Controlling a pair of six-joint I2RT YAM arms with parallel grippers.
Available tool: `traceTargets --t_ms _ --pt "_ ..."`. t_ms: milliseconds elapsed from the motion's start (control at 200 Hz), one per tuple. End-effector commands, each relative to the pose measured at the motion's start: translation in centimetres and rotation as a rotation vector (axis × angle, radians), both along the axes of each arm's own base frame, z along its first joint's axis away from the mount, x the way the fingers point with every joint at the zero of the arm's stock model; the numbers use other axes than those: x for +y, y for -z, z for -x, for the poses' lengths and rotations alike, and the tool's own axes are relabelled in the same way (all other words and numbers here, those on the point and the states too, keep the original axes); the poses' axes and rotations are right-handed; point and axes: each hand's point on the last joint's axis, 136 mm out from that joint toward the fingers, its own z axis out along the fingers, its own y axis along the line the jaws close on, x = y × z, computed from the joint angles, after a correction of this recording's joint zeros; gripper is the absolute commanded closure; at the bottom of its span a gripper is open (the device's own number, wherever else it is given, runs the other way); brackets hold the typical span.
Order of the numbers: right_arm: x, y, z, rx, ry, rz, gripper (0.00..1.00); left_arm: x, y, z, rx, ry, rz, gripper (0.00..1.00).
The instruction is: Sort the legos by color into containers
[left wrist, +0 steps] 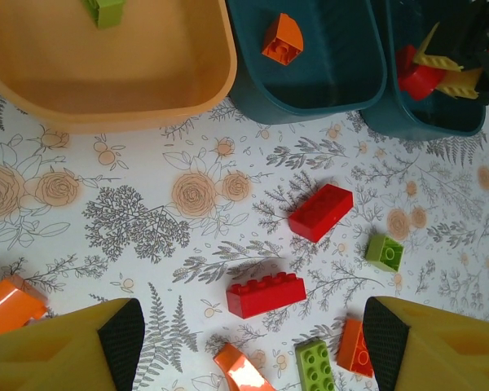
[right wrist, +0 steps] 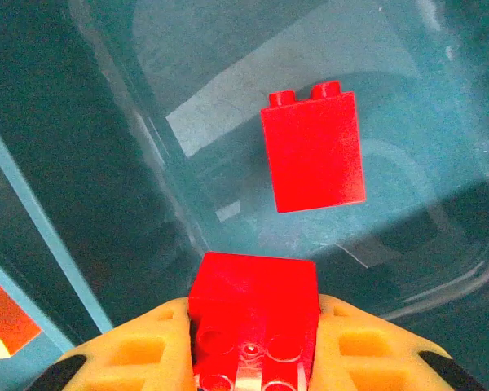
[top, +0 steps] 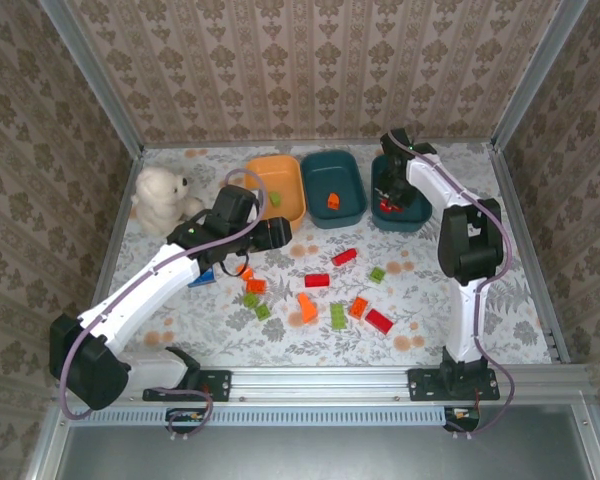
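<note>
Top external view sets out the job: the flowered desk carries three trays along its far side. They are an orange tray with a lime brick, a middle teal tray with an orange brick, and a right teal tray taking the reds.

The right pincer hangs inside that right tray, pinching a held red brick by its sides. It is over the tray floor, near a second red brick lying there, and apart from it.

The step in hand looks like the drop. Part the jaws gently with the wrist still, so the brick falls inside the wall and not on the rim, then lift straight up.

The left pincer is spread and empty over the loose bricks on the desk. A long red brick lies between its fingers and seems a fair next pick, taken across its narrow sides.
</note>
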Motion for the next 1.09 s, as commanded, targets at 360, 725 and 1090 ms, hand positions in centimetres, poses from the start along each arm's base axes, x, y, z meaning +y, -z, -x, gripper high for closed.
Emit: traceTargets --t_ms 360,725,1090 --pt "-0.1 2.6 0.9 0.116 -0.055 0.015 0.61 2.3 0.4 0.9 0.03 -0.063 -0.067 0.25" --pt "0.7 -8.8 1.3 -0.133 -0.119 0.012 0.31 9.2 3.9 2.7 0.215 -0.334 -0.177 0.24" --pt "13.2 -16.9 13.3 -0.549 -0.678 -0.17 0.24 11.1 10.9 0.4 0.469 -0.567 -0.217 0.22"
